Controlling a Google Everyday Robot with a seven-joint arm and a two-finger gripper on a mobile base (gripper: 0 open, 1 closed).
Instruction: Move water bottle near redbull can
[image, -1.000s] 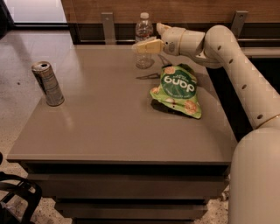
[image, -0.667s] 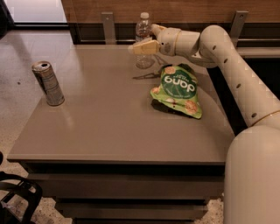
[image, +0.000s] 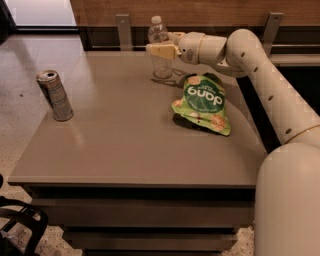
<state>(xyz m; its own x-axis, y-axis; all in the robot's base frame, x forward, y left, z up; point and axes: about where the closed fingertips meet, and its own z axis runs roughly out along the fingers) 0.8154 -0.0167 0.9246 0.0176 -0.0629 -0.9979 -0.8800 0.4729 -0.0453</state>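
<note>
The robot's single arm (image: 270, 95) enters at the lower right as a broad cream-white shell. It then climbs as a slimmer link (dotted with small dark holes) up and to the left to a rounded elbow (image: 243, 45). From there the wrist (image: 202, 47) runs nearly level toward the left. The end effector (image: 160, 50) hangs above the far side of the worktop (image: 125, 145), pointing left.
</note>
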